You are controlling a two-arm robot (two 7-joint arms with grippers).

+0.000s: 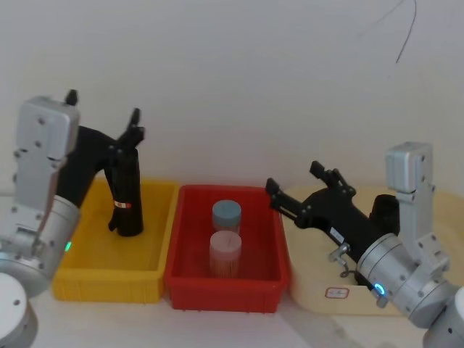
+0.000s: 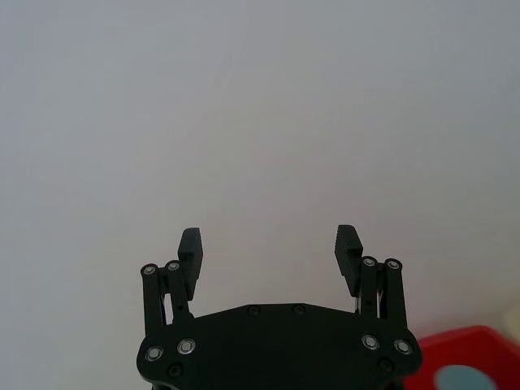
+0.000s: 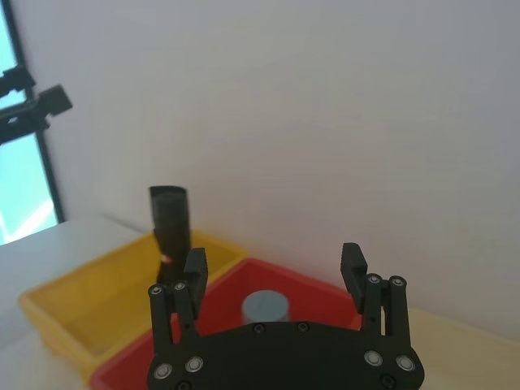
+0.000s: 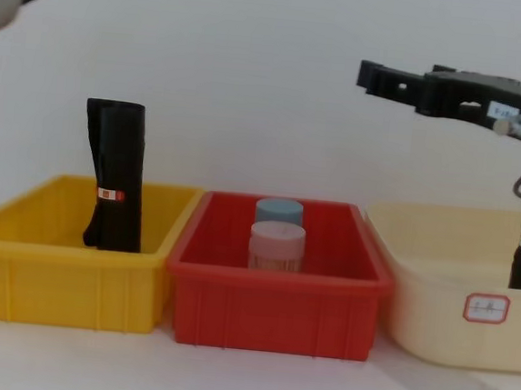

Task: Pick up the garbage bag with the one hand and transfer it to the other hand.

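I am reading this as the very start, with nothing being held yet. The garbage bag (image 1: 127, 196) is standing upright in the yellow bin (image 1: 87, 270), below my left tool (image 2: 268, 237) and apart from it. That tool is hanging with its jaws spread wide and nothing between them. My right tool (image 1: 294, 177) is waiting, also gaping wide and empty, with the bag well off to its left across the red bin (image 1: 181, 279). I am judging that the descent, grasp, lift and hand-over are all lying ahead.
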